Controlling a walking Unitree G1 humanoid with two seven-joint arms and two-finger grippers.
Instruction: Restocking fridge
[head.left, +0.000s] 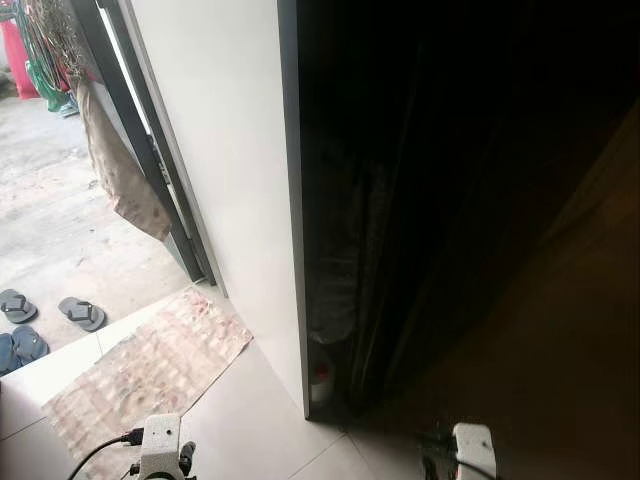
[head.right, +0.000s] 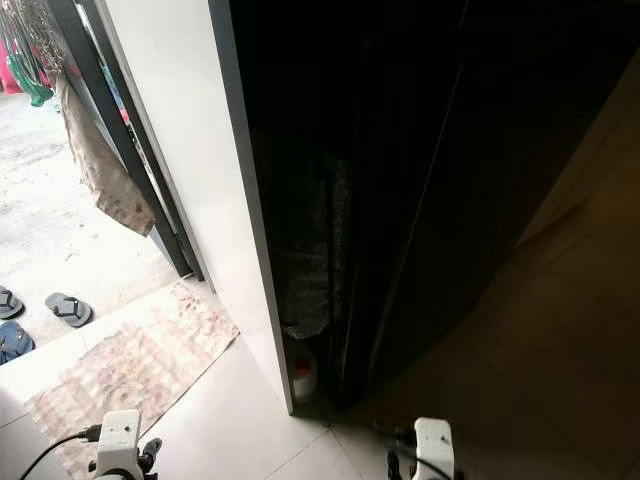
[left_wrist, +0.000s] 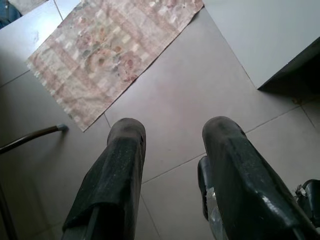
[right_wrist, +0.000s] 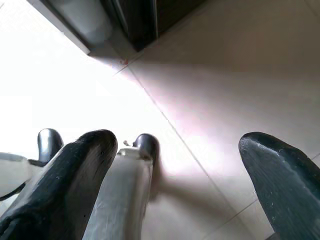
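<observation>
Both grippers, left (left_wrist: 170, 175) and right (right_wrist: 175, 185), hang spread and empty over floor tiles (left_wrist: 190, 100); the tall dark fridge (head.right: 420, 180) stands ahead, upright, probably nearer the right arm.

Pale tiled floor (head.left: 260, 420) underfoot, patterned mat (head.left: 150, 365) at 10 o'clock, before a dark-framed doorway (head.left: 150, 150) with a hanging cloth (head.left: 120, 170). Bright daylight on concrete outside, sandals (head.left: 80, 313) there. White wall panel (head.left: 220, 150) at 12; deep shadow from 1 to 3.
</observation>
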